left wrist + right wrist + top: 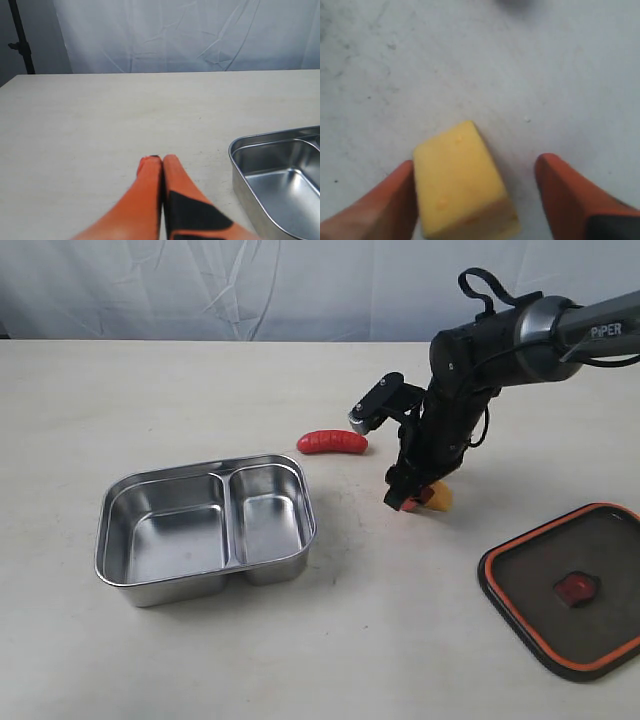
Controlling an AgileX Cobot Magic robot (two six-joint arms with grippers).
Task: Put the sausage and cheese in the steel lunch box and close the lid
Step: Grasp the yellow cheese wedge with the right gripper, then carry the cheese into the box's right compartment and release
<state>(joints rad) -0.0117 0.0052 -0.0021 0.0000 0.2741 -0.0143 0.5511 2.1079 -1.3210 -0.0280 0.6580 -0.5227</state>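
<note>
Right tool (476, 161) spread around the cheese (462, 185), which seemingly touches one finger (380, 205)

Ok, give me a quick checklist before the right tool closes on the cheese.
1. The cheese is inside the right tool: ok, a finger on either side.
2. The cheese is centred: not ok, it sits close to one finger, with a wide gap to the other finger.
3. The lunch box is ready: ok, uncovered, both compartments bare.
4. The lid is out of the way: ok, flat on the table, apart from the box.
5. The sausage is clear: ok, on the table beside the arm, untouched.
6. The left tool is clear: ok, shut, beside the box.
</note>
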